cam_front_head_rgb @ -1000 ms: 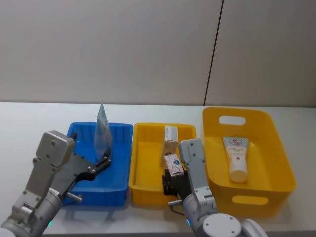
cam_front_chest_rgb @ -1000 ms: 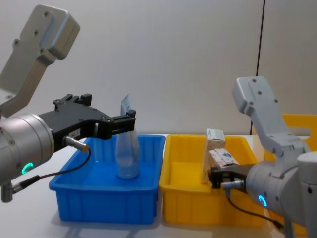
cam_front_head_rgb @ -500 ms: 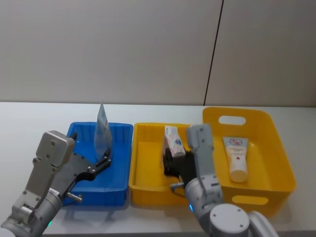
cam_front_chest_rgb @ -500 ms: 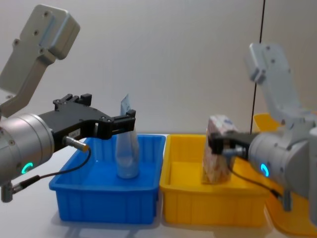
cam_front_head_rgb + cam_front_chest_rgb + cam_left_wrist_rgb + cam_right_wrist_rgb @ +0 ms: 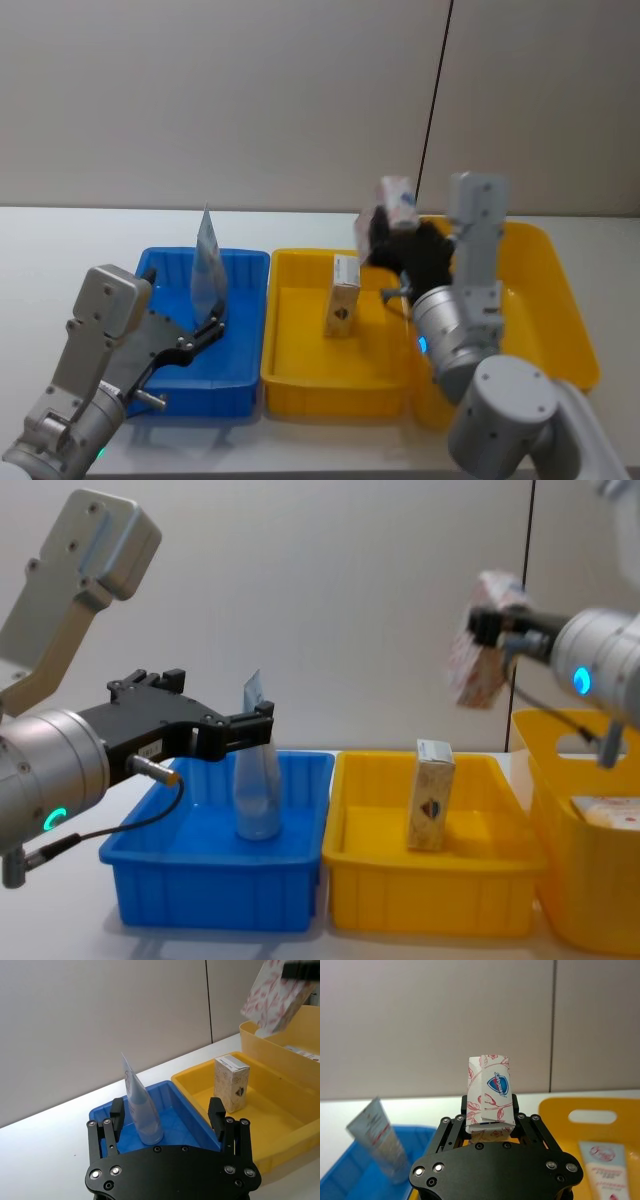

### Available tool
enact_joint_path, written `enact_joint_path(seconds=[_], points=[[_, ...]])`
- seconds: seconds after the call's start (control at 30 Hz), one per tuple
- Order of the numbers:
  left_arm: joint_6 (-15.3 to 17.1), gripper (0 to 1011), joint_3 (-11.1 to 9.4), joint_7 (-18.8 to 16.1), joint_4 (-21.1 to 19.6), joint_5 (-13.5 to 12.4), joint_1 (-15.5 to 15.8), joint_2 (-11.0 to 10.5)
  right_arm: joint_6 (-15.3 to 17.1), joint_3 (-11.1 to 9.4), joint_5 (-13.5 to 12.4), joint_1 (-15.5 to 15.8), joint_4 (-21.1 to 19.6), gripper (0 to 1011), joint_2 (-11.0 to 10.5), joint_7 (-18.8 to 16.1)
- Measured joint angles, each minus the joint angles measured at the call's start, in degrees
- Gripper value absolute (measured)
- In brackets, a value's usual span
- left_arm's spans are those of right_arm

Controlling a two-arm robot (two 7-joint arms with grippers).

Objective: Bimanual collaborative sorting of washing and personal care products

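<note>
My right gripper is raised above the gap between the middle yellow tray and the yellow basket, shut on a squat white carton with a red pattern; the right wrist view shows that carton clamped between the jaws. A tall beige carton stands in the middle tray. A pale translucent tube stands on its cap in the blue tray. My left gripper is open short of it. A light blue tube lies in the basket.
The three containers stand in a row close to the table's front edge: blue tray, yellow tray, then the taller basket with handle slots. Behind them are bare white tabletop and a grey wall.
My right gripper has lifted the white carton out of the middle yellow tray, up and to the right toward the basket. The left arm and the translucent tube have not moved.
</note>
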State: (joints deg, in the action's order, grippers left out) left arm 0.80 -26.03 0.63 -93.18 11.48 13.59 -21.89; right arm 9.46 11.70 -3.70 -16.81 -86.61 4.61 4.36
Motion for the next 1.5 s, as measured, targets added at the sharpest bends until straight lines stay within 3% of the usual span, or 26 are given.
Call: enact_joint_path(seconds=[0.3, 0.63, 1.13, 1.5], points=[[0.0, 1001, 0.0, 0.0, 0.0, 0.0, 0.0, 0.0, -0.7, -4.9, -1.3, -0.9, -2.9, 364, 0.2, 1.8], [0.0, 1001, 0.0, 0.0, 0.0, 0.0, 0.0, 0.0, 3.8, -8.8, -1.0, 0.8, -6.3, 364, -1.1, 3.6], [0.0, 1001, 0.0, 0.0, 0.0, 0.0, 0.0, 0.0, 14.3, -10.3, 1.6, 4.1, -9.6, 364, -4.5, 3.6], [0.0, 1001, 0.0, 0.0, 0.0, 0.0, 0.0, 0.0, 18.3, -10.4, 3.9, 4.5, -8.3, 364, -5.7, 4.1]])
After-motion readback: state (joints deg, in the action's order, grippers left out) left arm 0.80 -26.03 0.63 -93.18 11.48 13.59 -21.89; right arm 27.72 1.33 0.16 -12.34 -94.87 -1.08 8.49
